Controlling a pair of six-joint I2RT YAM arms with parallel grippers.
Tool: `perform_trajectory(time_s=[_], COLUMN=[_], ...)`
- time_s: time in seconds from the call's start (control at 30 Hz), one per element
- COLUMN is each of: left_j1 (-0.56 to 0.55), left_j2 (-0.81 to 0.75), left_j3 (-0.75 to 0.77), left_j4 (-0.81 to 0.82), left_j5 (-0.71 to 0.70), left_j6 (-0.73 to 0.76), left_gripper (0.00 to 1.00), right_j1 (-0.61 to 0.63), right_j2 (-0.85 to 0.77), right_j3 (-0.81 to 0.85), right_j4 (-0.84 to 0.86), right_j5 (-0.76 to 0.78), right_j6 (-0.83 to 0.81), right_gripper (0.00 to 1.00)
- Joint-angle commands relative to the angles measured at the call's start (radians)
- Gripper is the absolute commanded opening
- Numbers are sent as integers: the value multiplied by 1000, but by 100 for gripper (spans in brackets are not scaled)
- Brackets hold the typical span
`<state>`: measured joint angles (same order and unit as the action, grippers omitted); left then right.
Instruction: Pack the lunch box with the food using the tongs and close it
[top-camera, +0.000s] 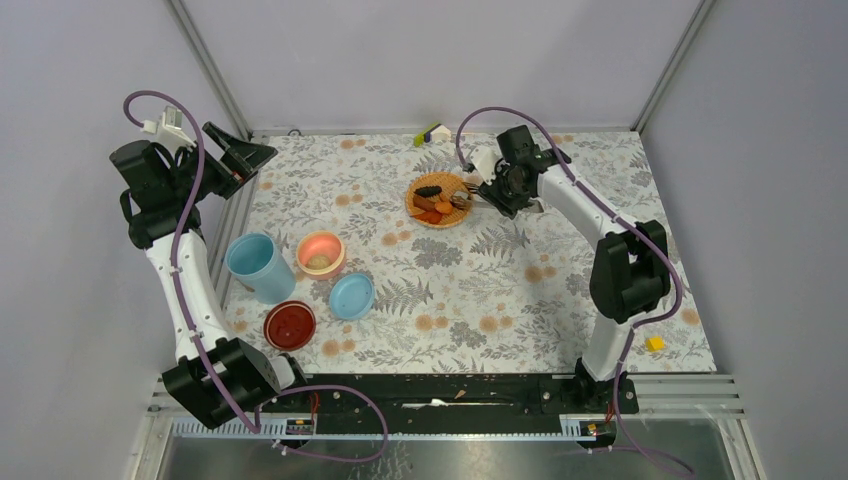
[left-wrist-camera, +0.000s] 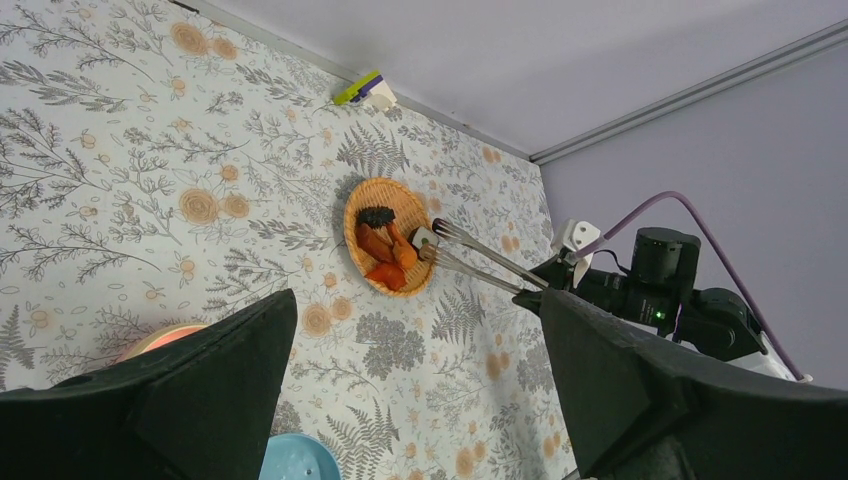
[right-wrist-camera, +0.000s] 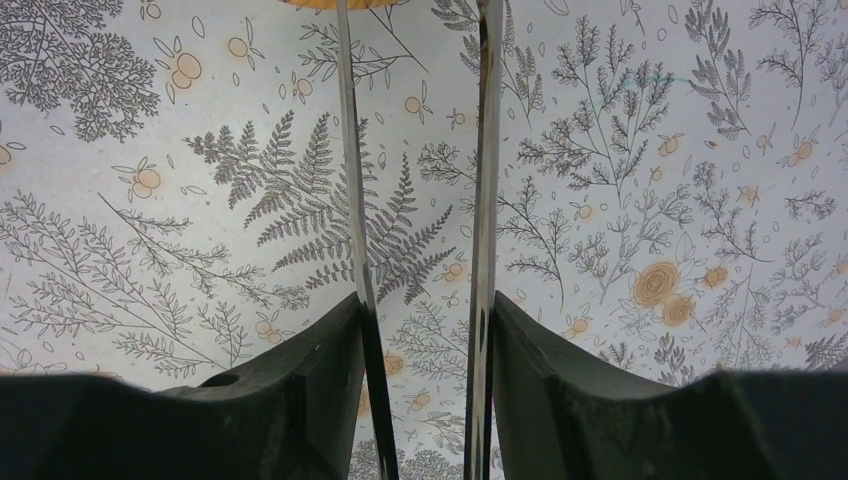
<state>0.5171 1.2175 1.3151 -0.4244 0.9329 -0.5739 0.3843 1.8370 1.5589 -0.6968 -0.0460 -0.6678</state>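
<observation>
The food (top-camera: 432, 205) lies on a flat orange woven plate (left-wrist-camera: 398, 196): a dark piece (left-wrist-camera: 376, 216) and orange chunks (left-wrist-camera: 385, 272). My right gripper (top-camera: 497, 190) is shut on the silver tongs (left-wrist-camera: 480, 258); both tong arms (right-wrist-camera: 487, 180) run between its fingers (right-wrist-camera: 300, 390). The tong tips rest over the plate with a small white-and-dark piece (left-wrist-camera: 424, 238) between them. The light blue lunch box tub (top-camera: 255, 265) stands at the left, its pink-orange inner bowl (top-camera: 321, 253) beside it with a beige piece inside, and the blue lid (top-camera: 352, 296) lies nearby. My left gripper (left-wrist-camera: 420, 370) hangs open, raised at the far left.
A dark red round lid (top-camera: 290, 324) lies in front of the tub. A small green, purple and white block (top-camera: 430, 133) sits at the table's back edge. At the near right is a yellow cube (top-camera: 655, 343). Grey walls close in the table's back and sides.
</observation>
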Motion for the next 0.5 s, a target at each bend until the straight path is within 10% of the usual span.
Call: perform_trajectory(time_s=[0.0,0.47], left_j1=[8,8], left_j2=[-11,-10], left_j3=[-1,-4], left_j4=[52,58], left_j5=[24,27], left_j6=[-5,-13], left_gripper=[99,99], right_j1=[5,4], right_j2=[12,12], right_j3=[58,61], right_j4=[8,-2], right_j5=[-5,12], right_j6=[-16,-28], right_gripper=[52,44])
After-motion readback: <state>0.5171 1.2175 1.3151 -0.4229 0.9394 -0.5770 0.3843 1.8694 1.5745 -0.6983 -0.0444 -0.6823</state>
